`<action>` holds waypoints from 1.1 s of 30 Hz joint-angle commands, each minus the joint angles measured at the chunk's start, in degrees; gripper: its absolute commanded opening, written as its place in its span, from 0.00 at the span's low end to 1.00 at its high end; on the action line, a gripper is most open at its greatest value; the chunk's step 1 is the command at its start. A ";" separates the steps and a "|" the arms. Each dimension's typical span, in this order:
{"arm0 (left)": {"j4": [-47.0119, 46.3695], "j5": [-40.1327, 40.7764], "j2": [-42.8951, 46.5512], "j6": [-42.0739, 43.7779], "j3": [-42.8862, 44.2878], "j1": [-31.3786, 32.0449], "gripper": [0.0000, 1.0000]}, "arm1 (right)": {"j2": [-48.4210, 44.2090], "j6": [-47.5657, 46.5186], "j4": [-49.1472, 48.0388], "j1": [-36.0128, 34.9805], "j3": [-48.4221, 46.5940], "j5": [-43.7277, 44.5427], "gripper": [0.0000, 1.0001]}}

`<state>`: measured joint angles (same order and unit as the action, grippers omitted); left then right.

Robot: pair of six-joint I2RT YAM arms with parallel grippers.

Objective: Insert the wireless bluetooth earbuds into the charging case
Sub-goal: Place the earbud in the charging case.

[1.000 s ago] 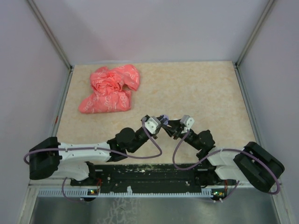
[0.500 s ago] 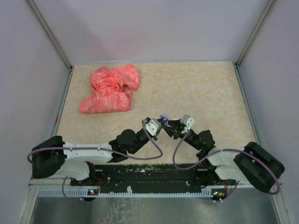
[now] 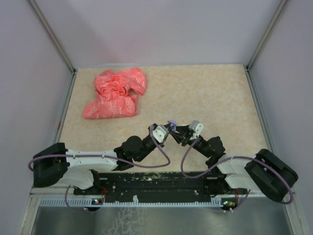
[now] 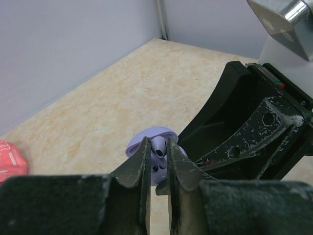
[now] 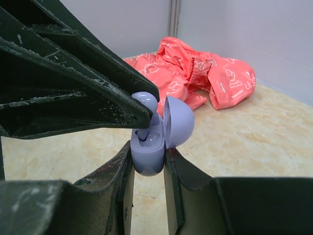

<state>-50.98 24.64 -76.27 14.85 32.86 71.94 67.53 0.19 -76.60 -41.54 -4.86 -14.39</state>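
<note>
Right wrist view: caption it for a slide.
Right end effector grips open pale-purple plastic charging case; left end effector holds purple earbud partly in it.

One earbud (image 5: 145, 104) atop charging case (image 5: 146, 159); cloth (image 3: 115, 93) behind, far left.

Enclosed work cell, viewed from above. A counter (image 3: 205, 93) with a pale beige, stone-mottled top formed the base of the cell. Three plain, matte, lilac-grey panels closed it in: a back wall (image 3: 161, 29), a left wall (image 3: 24, 88) and a right wall (image 3: 293, 73). Slim grey metal posts rose from the two far corners, left (image 3: 51, 34) and right (image 3: 266, 34). Lighting was soft and even, casting only faint shadows. A grey metal ledge (image 3: 146, 220) ran below the near edge.
</note>
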 commanded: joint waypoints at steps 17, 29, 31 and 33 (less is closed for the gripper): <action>6.43 -2.89 2.13 -2.84 0.21 0.75 0.09 | -1.30 0.65 -3.47 -0.47 -1.10 0.71 0.00; 10.27 -2.47 -0.32 -5.18 3.25 0.88 0.25 | -0.89 0.80 -3.73 -0.47 -1.16 0.53 0.00; 10.44 -2.41 -0.45 -5.68 3.38 0.90 0.28 | -0.89 0.78 -3.73 -0.49 -1.20 0.52 0.00; 10.75 -1.97 -0.39 -6.28 3.44 0.84 0.30 | -0.77 0.78 -3.73 -0.47 -1.13 0.61 0.00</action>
<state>-42.70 23.33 -75.99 11.18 34.94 72.23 67.51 0.21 -75.24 -41.63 -4.86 -14.20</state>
